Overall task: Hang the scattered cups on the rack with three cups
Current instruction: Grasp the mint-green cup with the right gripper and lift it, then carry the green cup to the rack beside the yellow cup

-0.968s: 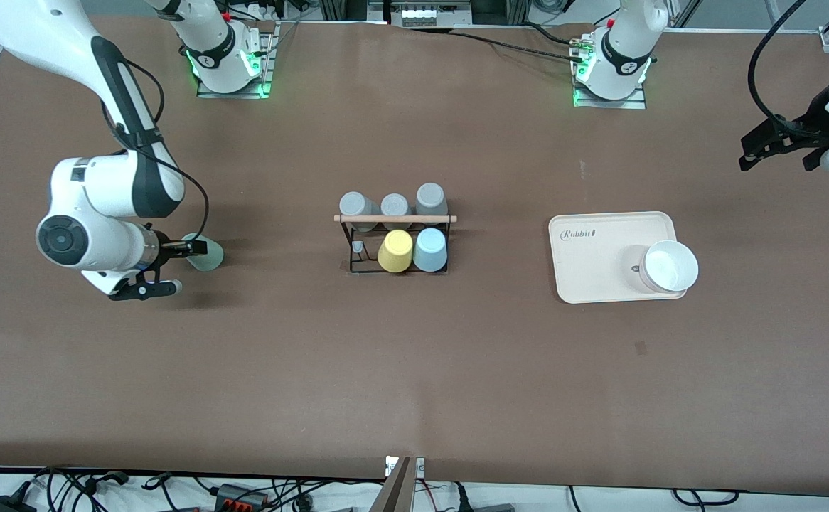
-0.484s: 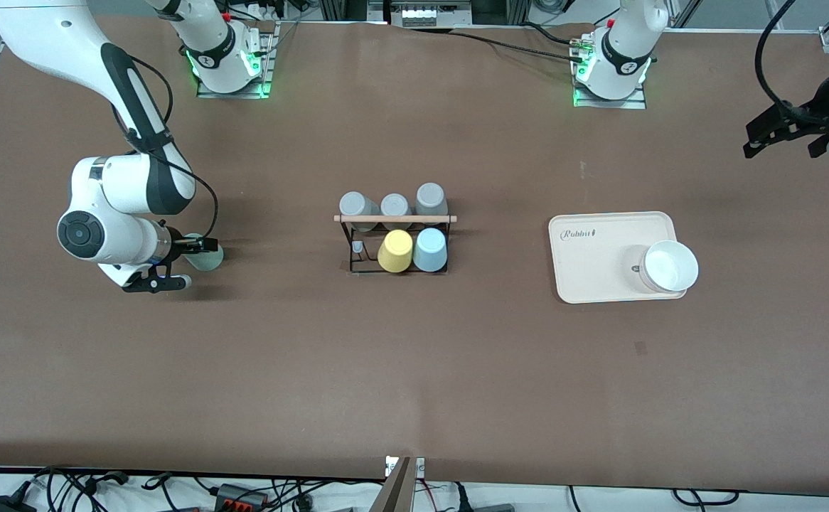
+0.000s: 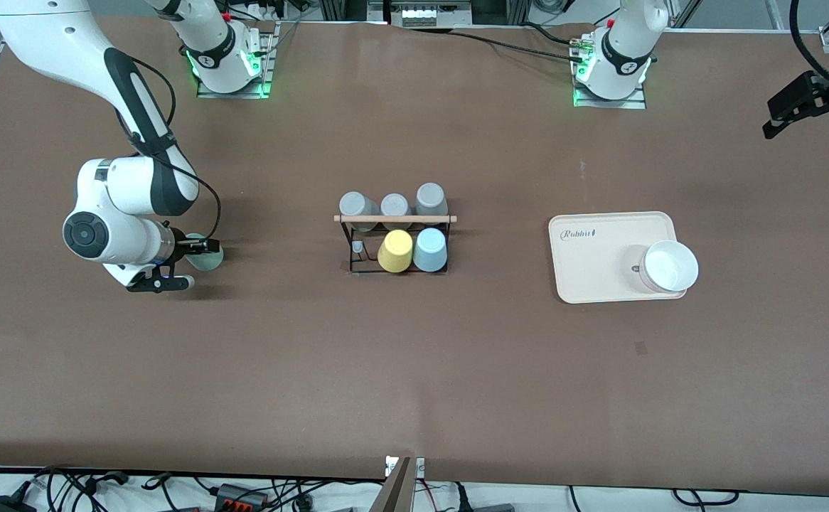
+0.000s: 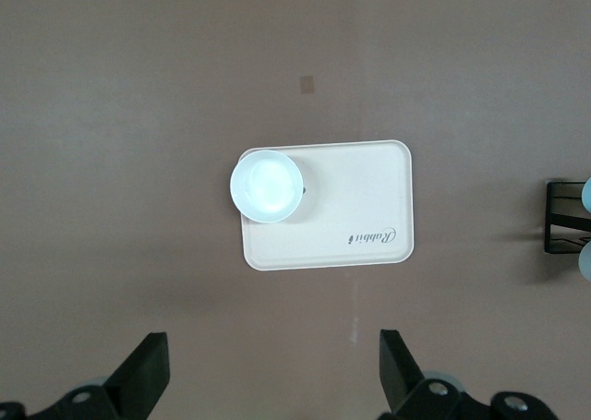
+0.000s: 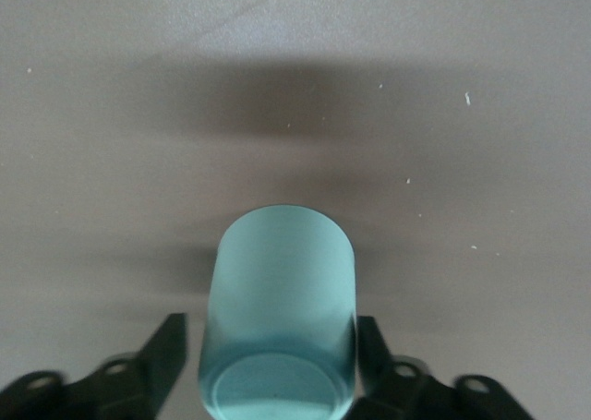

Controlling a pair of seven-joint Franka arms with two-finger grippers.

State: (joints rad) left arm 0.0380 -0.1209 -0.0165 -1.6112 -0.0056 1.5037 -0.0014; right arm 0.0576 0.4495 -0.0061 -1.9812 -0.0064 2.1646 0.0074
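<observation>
The pale mint green cup (image 3: pixel 206 257) stands upside down on the table toward the right arm's end; it also shows in the right wrist view (image 5: pixel 282 291). My right gripper (image 3: pixel 190 263) is open with a finger on each side of the cup (image 5: pixel 272 355), and a small gap shows on one side. The black wire rack (image 3: pixel 357 269) with a wooden rod (image 3: pixel 394 219) stands mid-table. The light blue cup (image 3: pixel 430 250) sits upside down on it beside a yellow cup (image 3: pixel 395 251). My left gripper (image 3: pixel 809 107) is open and empty, high over the left arm's end (image 4: pixel 272 374).
Three grey cups (image 3: pixel 394 205) sit on the rack's row farther from the front camera. A cream tray (image 3: pixel 599 249) holds a white cup (image 3: pixel 670 267) toward the left arm's end; both show in the left wrist view, tray (image 4: pixel 351 198) and cup (image 4: pixel 266 186).
My right gripper has slid toward the rack, bringing its fingers along both sides of the mint cup, which has stayed put. My left gripper has drawn farther toward the table's edge.
</observation>
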